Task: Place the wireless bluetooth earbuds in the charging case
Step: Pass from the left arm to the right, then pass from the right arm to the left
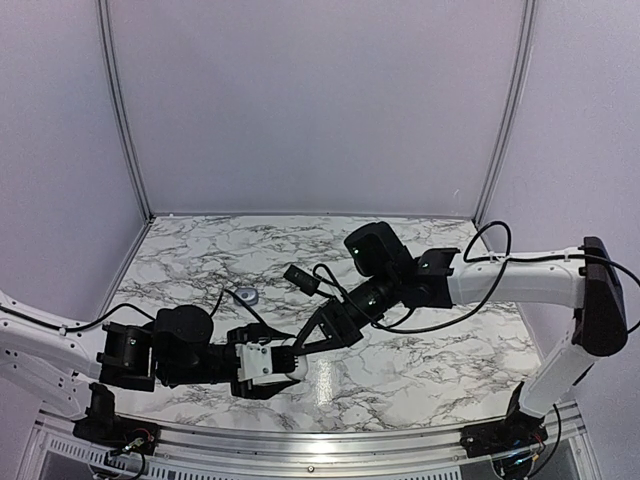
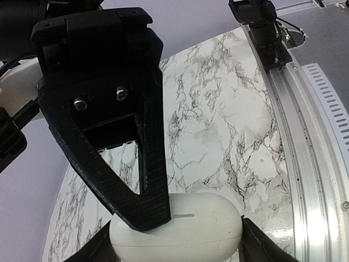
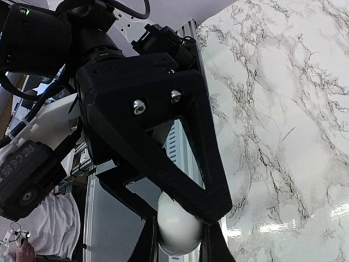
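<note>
Left arm, white links with black joints, comes in low from the left of the white pebble-shaped charging case, forearm near level. Left gripper, black, two-finger: jaws wide and still opening, letting go of the case. Right arm, white links, black wrist block: upper link rises from its base right of the case, forearm runs level toward it, wrist pitched down. Right gripper, black tapered fingers: jaws narrow, straddling the case's thin side from above, against the shell, no gap visible. Both grippers meet at the case, coming from opposite sides.
</note>
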